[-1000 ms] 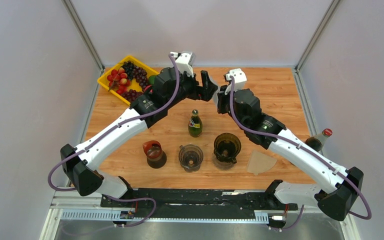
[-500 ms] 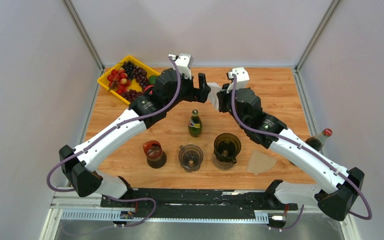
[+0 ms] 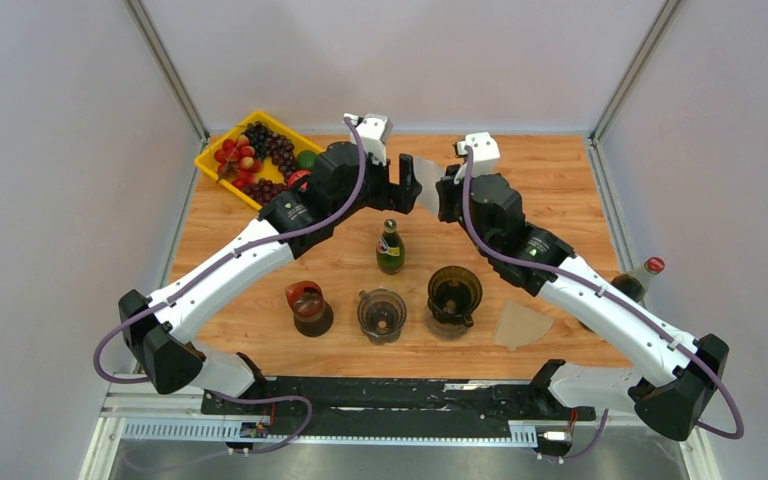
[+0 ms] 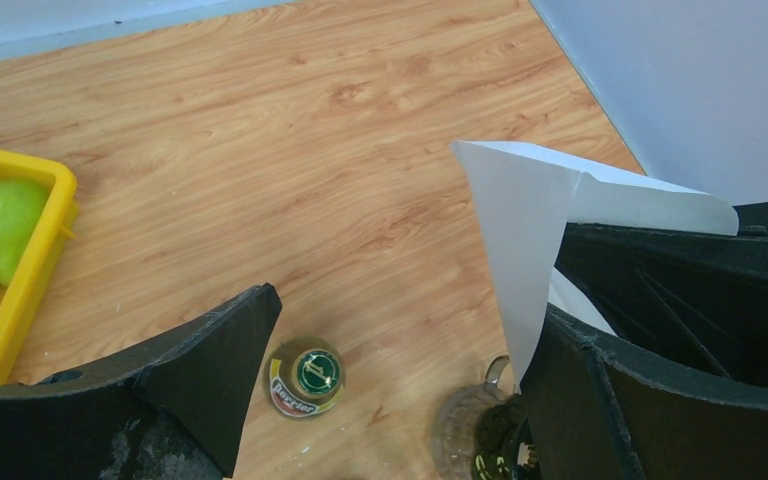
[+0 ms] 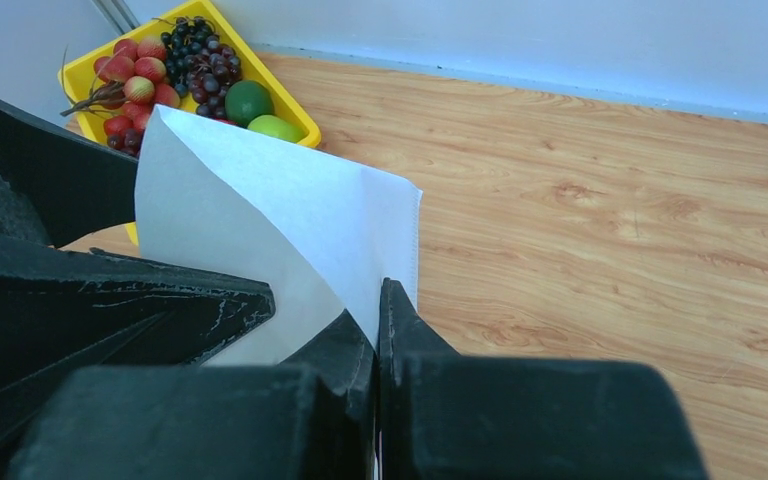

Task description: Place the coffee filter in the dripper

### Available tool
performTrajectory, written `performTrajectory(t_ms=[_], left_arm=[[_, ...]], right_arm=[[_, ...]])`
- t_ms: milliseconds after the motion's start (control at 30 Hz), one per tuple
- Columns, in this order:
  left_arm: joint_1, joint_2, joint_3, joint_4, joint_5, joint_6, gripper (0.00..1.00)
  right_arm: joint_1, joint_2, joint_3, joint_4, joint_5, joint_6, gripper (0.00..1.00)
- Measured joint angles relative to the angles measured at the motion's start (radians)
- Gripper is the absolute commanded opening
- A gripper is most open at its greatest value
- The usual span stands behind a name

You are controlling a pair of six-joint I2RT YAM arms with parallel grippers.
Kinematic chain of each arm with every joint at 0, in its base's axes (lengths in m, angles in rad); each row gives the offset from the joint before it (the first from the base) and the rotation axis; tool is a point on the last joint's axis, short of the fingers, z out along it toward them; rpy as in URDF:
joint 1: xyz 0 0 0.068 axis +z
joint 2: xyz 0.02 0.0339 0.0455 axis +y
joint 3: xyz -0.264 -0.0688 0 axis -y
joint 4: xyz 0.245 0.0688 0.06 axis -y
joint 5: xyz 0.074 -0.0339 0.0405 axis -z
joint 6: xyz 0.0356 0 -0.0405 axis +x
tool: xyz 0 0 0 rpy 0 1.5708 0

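My right gripper (image 3: 441,192) is shut on a white paper coffee filter (image 3: 425,187) and holds it in the air over the back middle of the table; the right wrist view shows the filter (image 5: 280,215) pinched between the closed fingers (image 5: 415,340). My left gripper (image 3: 408,181) is open right beside it. In the left wrist view the filter (image 4: 520,225) stands against the left gripper's right finger (image 4: 660,400), and nothing is clamped. A brown dripper (image 3: 454,295) and a clear glass dripper (image 3: 381,314) stand near the front.
A green bottle (image 3: 390,248) stands below the grippers, its cap in the left wrist view (image 4: 305,377). A red-brown cup (image 3: 308,307) is front left. A brown filter paper (image 3: 520,325) lies front right. A red-capped bottle (image 3: 640,279) is at the right edge, a yellow fruit tray (image 3: 256,158) back left.
The two grippers are still close to each other. The white filter now shows plainly between them, against the left gripper's open fingers.
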Motion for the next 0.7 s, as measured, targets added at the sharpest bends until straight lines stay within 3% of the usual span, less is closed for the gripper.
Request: performTrajectory(t_ms=[133, 333, 467, 600, 700], left_arm=[[0.0, 0.001, 0.0, 0.004, 0.002, -0.003, 0.81], [0.0, 0.014, 0.0, 0.026, 0.004, -0.021, 0.47], [-0.001, 0.017, -0.002, 0.024, -0.019, -0.031, 0.31], [-0.002, 0.017, -0.019, 0.027, -0.04, -0.039, 0.22], [-0.009, 0.017, -0.038, 0.026, -0.047, -0.051, 0.22]], right_arm=[[0.0, 0.0, 0.0, 0.0, -0.034, 0.0, 0.0], [0.0, 0.0, 0.0, 0.0, -0.047, 0.004, 0.0], [0.0, -0.001, 0.0, 0.0, 0.007, 0.026, 0.0], [0.001, -0.003, 0.0, -0.002, 0.069, 0.058, 0.0], [0.006, -0.003, 0.0, -0.018, 0.105, 0.089, 0.0]])
